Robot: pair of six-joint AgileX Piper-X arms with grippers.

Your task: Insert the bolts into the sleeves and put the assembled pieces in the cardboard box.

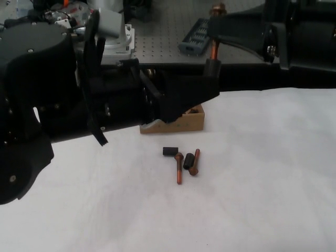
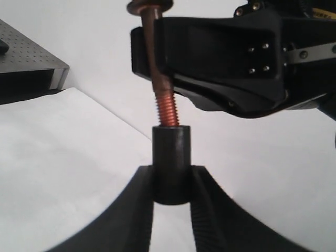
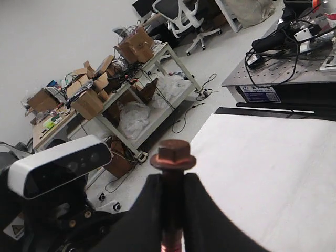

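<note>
The white sheet (image 1: 262,173) carries the cardboard box (image 1: 189,124), with loose bolts (image 1: 178,169) and loose sleeves (image 1: 169,151) lying just in front of it. The mating takes place in the air high above the sheet. The left gripper (image 2: 171,177) is clamped round an upright sleeve (image 2: 171,149). The right gripper (image 3: 171,191) pinches a bolt (image 2: 156,63) by its shank, threaded tip at the sleeve's mouth. The bolt leans slightly, so it is probably best squared to the bore first, then pressed straight down gently while the sleeve is gripped firmly.

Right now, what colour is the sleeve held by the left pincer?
The sleeve is black, clearest in the left wrist view.
</note>
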